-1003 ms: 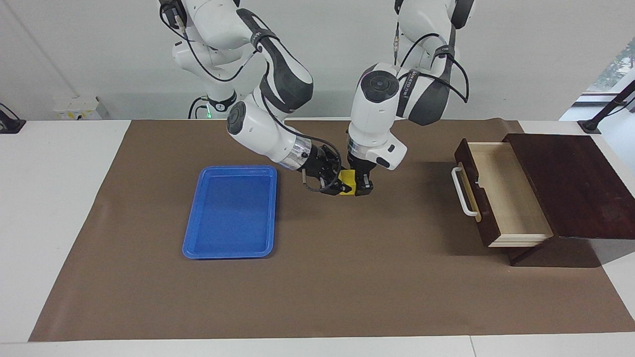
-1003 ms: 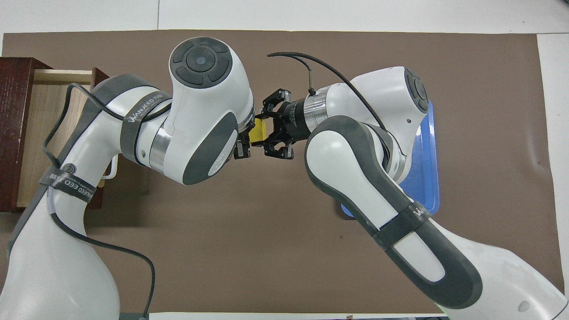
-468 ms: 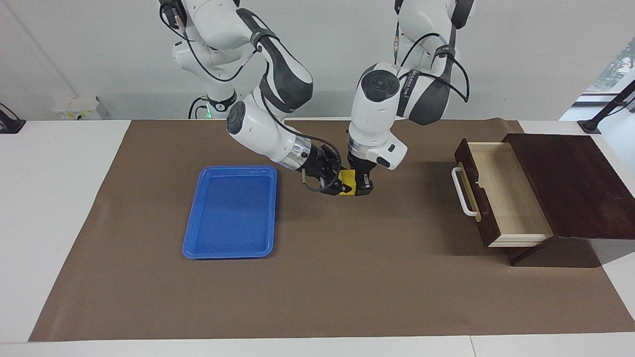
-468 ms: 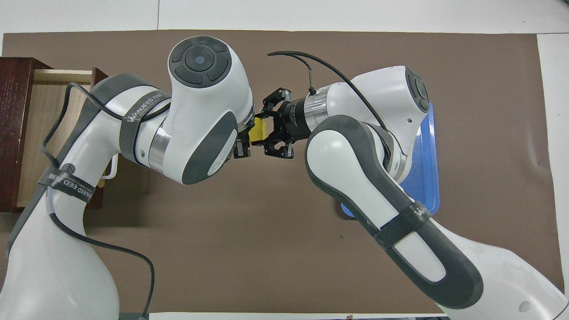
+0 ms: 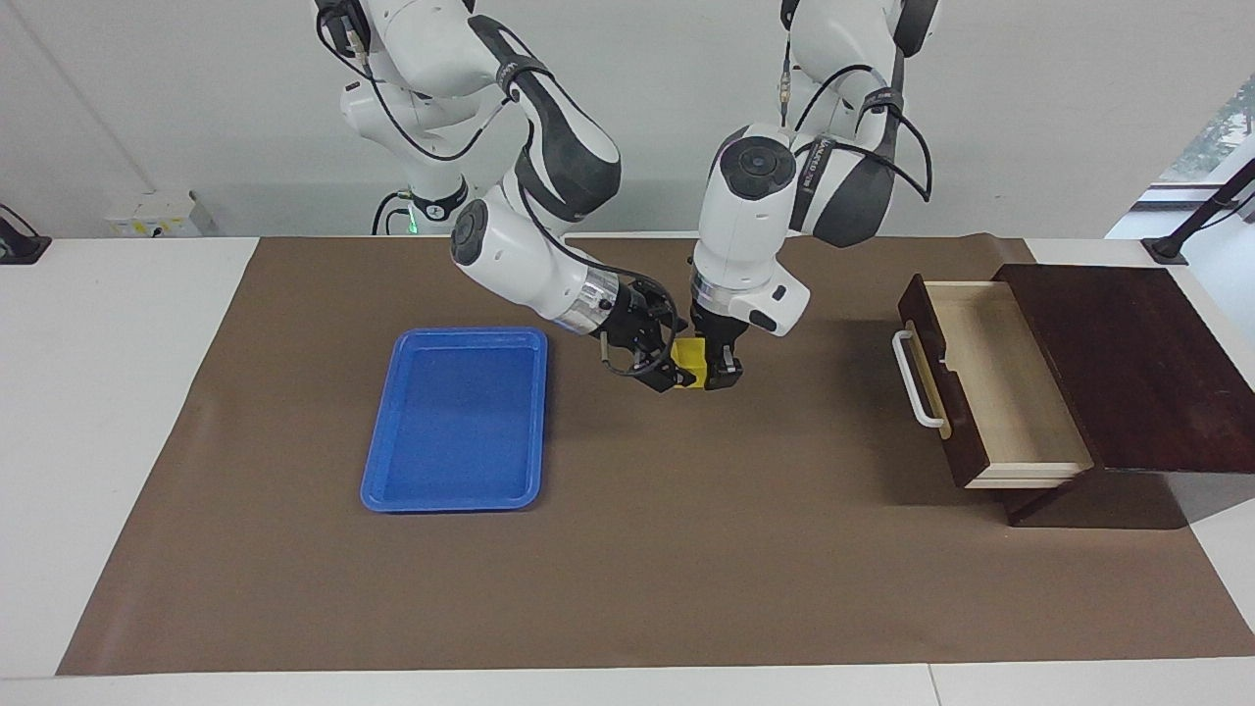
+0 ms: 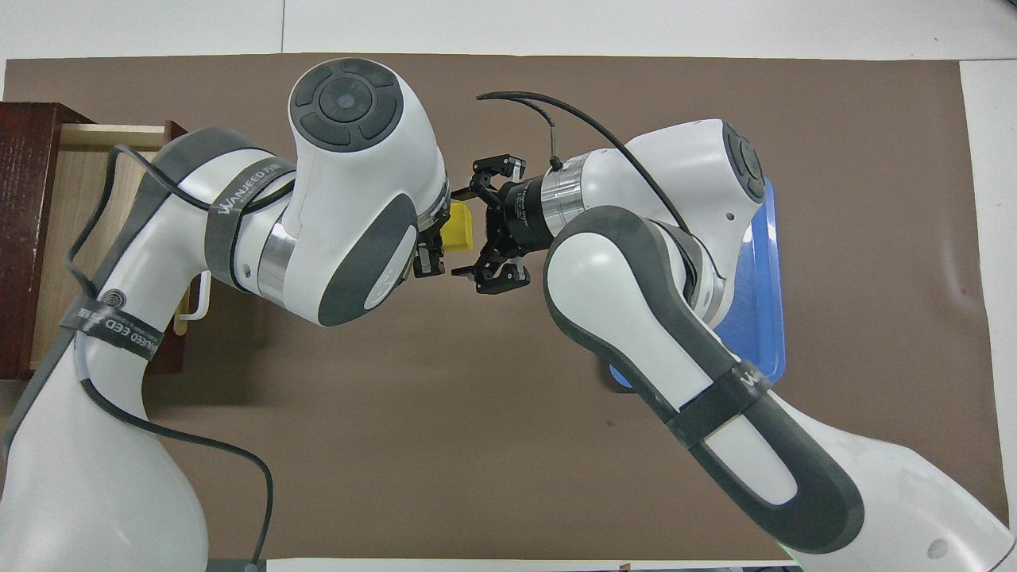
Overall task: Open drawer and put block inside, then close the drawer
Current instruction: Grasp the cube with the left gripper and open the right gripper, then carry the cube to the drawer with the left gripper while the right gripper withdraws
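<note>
So mid-handoff | left tool (image 5: pixel 714 371) pinching the block (image 5: pixel 692 359) above the table (image 5: pixel 686 549) | right tool (image 5: pixel 667 365) spread, letting go | drawer (image 5: pixel 1000 382) open, closer to left arm.

left arm strap (image 6: pixel 248 193): "WANJEED" in pale letters on the dark band, at about 10 o'clock in the overhead view
left arm lower strap (image 6: pixel 119 328): pale lettering, at 8 o'clock
right arm strap (image 6: pixel 745 380): lettering partly shown, unreadable, at 4 o'clock
</note>
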`<act>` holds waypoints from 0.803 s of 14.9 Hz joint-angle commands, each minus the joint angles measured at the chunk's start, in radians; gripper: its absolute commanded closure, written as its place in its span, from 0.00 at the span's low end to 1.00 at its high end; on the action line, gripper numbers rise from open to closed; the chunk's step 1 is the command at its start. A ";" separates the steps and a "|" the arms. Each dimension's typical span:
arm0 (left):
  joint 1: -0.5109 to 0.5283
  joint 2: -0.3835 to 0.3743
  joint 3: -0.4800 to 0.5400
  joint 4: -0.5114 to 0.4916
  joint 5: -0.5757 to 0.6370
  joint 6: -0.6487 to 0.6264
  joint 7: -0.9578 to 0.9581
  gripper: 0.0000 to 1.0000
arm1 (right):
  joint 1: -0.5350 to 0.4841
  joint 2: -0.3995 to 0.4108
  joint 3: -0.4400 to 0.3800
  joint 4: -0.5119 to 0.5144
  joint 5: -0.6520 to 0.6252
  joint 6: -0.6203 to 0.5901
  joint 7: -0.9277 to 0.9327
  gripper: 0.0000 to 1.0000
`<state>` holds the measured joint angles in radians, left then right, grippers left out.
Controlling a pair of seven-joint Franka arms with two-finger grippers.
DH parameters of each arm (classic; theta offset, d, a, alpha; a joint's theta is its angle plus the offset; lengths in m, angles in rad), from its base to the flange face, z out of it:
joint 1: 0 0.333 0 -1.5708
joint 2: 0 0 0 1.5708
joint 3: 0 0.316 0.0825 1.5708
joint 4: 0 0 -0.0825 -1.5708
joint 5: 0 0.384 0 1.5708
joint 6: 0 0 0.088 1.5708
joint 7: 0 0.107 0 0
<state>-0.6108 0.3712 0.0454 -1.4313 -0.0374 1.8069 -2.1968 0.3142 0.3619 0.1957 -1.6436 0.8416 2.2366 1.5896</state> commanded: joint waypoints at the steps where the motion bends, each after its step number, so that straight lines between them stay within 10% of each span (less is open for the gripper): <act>1: 0.000 0.014 0.007 0.029 -0.012 -0.011 0.000 1.00 | -0.050 -0.034 -0.012 0.005 0.007 -0.073 0.029 0.00; 12: 0.227 -0.031 0.013 0.029 0.074 -0.242 0.446 1.00 | -0.446 -0.090 -0.022 0.195 -0.370 -0.619 -0.538 0.00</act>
<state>-0.4400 0.3576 0.0644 -1.4103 0.0141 1.6290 -1.8451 -0.1049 0.2731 0.1650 -1.4988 0.5567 1.7024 1.2106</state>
